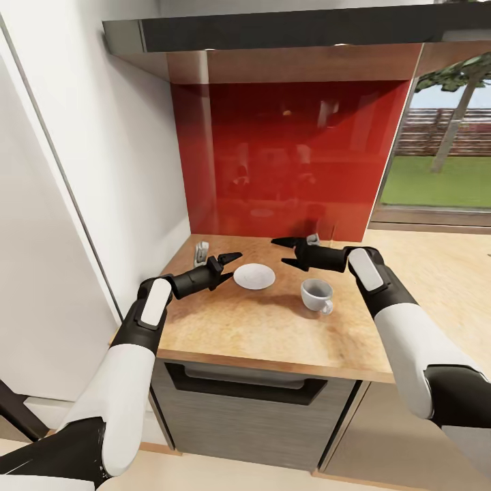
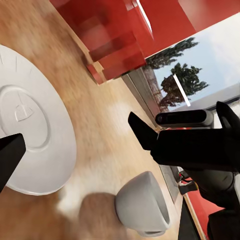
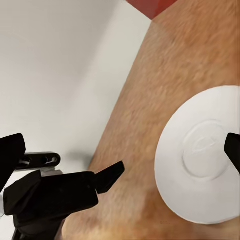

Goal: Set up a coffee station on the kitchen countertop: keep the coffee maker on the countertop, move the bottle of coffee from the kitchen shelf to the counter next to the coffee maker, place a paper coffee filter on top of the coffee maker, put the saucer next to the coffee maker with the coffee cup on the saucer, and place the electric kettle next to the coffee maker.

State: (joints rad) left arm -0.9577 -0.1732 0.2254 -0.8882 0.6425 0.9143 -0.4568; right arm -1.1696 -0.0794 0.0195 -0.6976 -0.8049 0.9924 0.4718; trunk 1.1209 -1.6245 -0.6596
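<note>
Both jaws wide, empty: left gripper (image 1: 230, 260) just left of saucer (image 1: 254, 276), right gripper (image 1: 284, 249) behind-right | coffee cup (image 1: 316, 294) right of saucer, apart | your risk: grippers colliding over saucer, or nudging it.

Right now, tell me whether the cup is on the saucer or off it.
Off. The cup stands upright on the countertop, apart from the saucer, with bare wood between them. The saucer is empty.
</note>
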